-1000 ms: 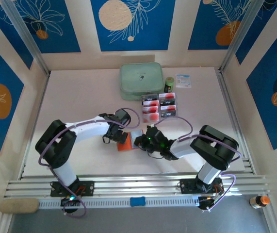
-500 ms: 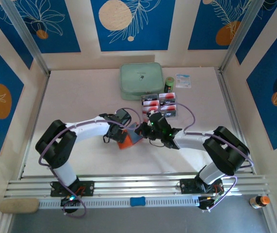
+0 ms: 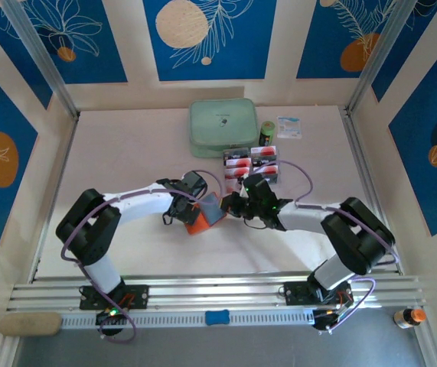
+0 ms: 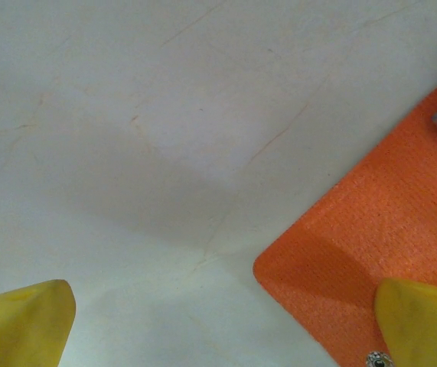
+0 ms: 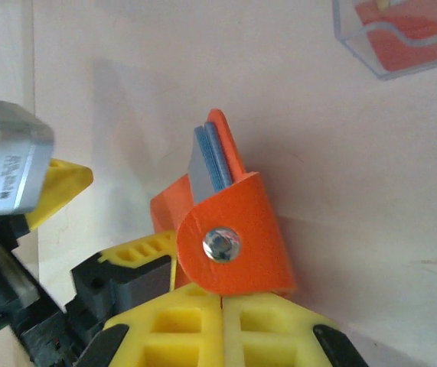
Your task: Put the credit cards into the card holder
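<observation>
I am at the opening step. My right gripper (image 5: 222, 302) has its yellow fingers pressed together on the snap flap (image 5: 229, 245) of the small orange-red fold-over card holder (image 3: 200, 220). That tilts the flap up, so the grey-blue lining (image 5: 209, 162) stands on edge above the pale table (image 3: 126, 145). My left gripper (image 4: 218, 329) hangs low beside it with its jaws spread wide and nothing between them. One yellow fingertip (image 4: 421, 321) sits over the holder's corner and the other is off over bare surface. The pale pink-white credit cards (image 3: 250, 164), with their black bands and red circles, stand in the clear plastic tray (image 5: 360, 57) just beyond the holder, and I see none inside the holder. From above, both my forearms reach inward to the middle of the table, wrists almost meeting over the holder, the right elbow swung far out to its side. Next, I judge, my left jaws should pin the lower leaf flat so the mouth stays open. Then one arm must let go to fetch a card, and the flap may well spring shut when it does.
</observation>
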Robot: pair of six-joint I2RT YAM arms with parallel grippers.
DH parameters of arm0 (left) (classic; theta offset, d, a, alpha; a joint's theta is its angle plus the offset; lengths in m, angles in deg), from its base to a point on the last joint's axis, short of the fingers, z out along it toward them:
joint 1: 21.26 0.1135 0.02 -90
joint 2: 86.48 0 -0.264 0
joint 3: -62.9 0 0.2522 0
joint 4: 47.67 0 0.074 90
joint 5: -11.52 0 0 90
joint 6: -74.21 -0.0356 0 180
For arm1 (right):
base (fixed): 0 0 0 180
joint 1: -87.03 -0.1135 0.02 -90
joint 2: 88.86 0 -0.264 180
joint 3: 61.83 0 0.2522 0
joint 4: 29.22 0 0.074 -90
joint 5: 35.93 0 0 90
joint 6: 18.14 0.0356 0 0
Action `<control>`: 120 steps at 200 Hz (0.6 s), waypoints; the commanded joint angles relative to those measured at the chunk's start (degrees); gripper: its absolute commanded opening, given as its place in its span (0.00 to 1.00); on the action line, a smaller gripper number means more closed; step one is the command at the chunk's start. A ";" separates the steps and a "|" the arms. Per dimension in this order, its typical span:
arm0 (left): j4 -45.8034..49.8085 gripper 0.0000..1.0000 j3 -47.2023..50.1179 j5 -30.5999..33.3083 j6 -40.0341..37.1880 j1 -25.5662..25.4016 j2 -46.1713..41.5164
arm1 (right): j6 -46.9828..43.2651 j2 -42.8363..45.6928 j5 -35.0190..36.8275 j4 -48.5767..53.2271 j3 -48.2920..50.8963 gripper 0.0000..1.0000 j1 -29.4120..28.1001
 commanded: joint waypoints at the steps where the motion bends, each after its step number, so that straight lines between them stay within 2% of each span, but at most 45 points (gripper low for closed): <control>1: 0.83 1.00 -1.43 1.31 -1.59 -0.17 0.26 | -3.54 4.72 -0.13 4.03 0.91 0.00 1.06; 16: 1.15 1.00 -2.04 1.38 -2.02 -0.21 0.16 | -5.82 6.73 0.52 6.85 0.32 0.04 1.24; 30: 1.28 1.00 -2.46 1.32 -2.37 -0.20 0.06 | -8.29 7.37 0.54 9.67 -1.06 0.13 1.29; 89: 1.90 1.00 -3.98 1.38 -3.02 -0.38 -0.11 | -14.34 4.62 2.55 16.10 -6.90 0.57 -0.34; 103: 1.99 1.00 -4.19 1.33 -3.17 -0.43 -0.11 | -15.18 3.23 4.00 17.55 -8.25 0.62 -1.23; 120: 2.03 1.00 -4.20 1.31 -3.21 -0.47 -0.11 | -14.61 1.25 6.88 19.64 -9.55 0.63 -1.53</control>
